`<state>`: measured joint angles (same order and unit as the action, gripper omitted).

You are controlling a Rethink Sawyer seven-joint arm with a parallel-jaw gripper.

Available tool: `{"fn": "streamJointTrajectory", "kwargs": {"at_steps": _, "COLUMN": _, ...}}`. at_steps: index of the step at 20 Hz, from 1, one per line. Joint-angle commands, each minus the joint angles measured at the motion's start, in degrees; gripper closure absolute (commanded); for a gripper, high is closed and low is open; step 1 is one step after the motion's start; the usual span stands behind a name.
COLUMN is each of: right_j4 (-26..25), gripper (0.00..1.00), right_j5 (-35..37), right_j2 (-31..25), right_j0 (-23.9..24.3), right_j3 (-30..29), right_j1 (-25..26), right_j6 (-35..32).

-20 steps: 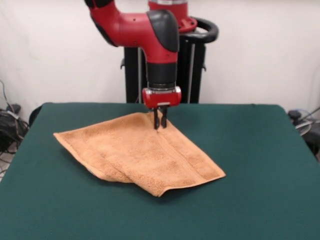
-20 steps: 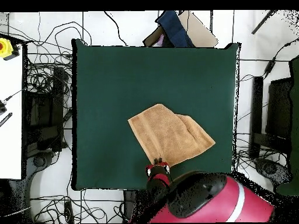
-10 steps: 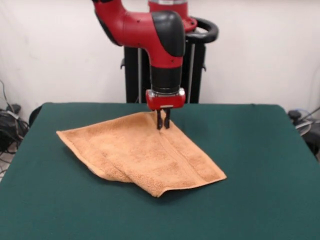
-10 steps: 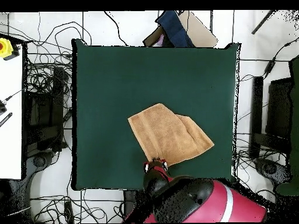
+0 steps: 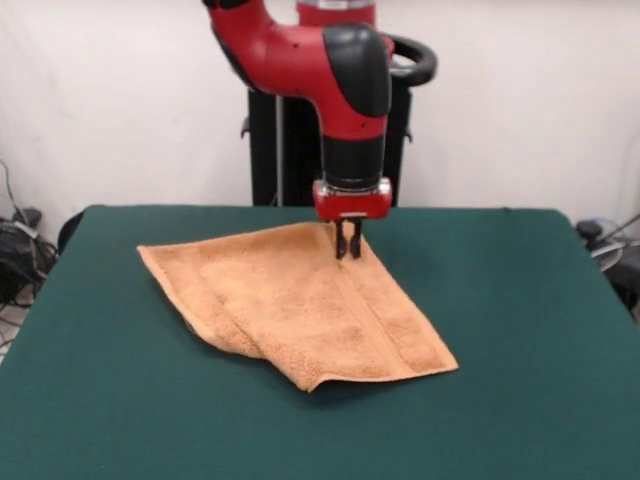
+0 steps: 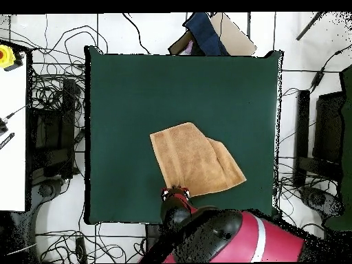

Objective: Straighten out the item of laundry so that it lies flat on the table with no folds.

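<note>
The orange-tan towel (image 5: 300, 300) lies on the dark green table (image 5: 520, 330), folded over itself, with a doubled layer toward the front edge. My gripper (image 5: 348, 244) is shut on the towel's far corner and holds it just above the table near the far side. In the overhead view the towel (image 6: 196, 161) sits in the lower middle of the table (image 6: 137, 96), and the gripper (image 6: 177, 194) pinches its corner close to the robot-side edge. No white tag shows.
The robot's black pedestal (image 5: 300, 150) stands behind the table's far edge. Cables (image 6: 51, 89) lie on the floor around the table. A blue and brown item (image 6: 210, 34) sits beyond the table's far edge in the overhead view.
My gripper has moved to the right in the front view, dragging the pinched far corner along. The towel's left corner has slid right with it.
</note>
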<state>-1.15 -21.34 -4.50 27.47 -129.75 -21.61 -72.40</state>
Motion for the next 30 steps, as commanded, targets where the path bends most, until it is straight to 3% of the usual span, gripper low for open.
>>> {"fn": "streamJointTrajectory", "kwargs": {"at_steps": 1, "right_j4": 8.78, "gripper": 1.0, "right_j5": 1.34, "right_j2": -16.14, "right_j0": -5.36, "right_j3": -4.48, "right_j1": 7.78, "right_j6": -28.91}}
{"fn": "streamJointTrajectory", "kwargs": {"at_steps": 6, "right_j4": 12.8, "gripper": 1.0, "right_j5": -0.13, "right_j2": -19.52, "right_j0": -8.27, "right_j3": -7.98, "right_j1": 5.48, "right_j6": -36.69}}
{"fn": "streamJointTrajectory", "kwargs": {"at_steps": 12, "right_j4": 16.64, "gripper": 1.0, "right_j5": -0.94, "right_j2": -20.51, "right_j0": -13.97, "right_j3": -7.46, "right_j1": 2.65, "right_j6": -44.42}}
{"fn": "streamJointTrajectory", "kwargs": {"at_steps": 18, "right_j4": 16.99, "gripper": 1.0, "right_j5": 1.65, "right_j2": -19.48, "right_j0": -17.76, "right_j3": -0.78, "right_j1": 3.63, "right_j6": -45.96}}
{"fn": "streamJointTrajectory", "kwargs": {"at_steps": 26, "right_j4": 13.44, "gripper": 1.0, "right_j5": -0.33, "right_j2": -15.14, "right_j0": -18.53, "right_j3": 6.5, "right_j1": 8.28, "right_j6": -42.95}}
{"fn": "streamJointTrajectory", "kwargs": {"at_steps": 30, "right_j4": 14.33, "gripper": 1.0, "right_j5": 0.7, "right_j2": -17.8, "right_j0": -18.8, "right_j3": 5.71, "right_j1": 7.56, "right_j6": -45.14}}
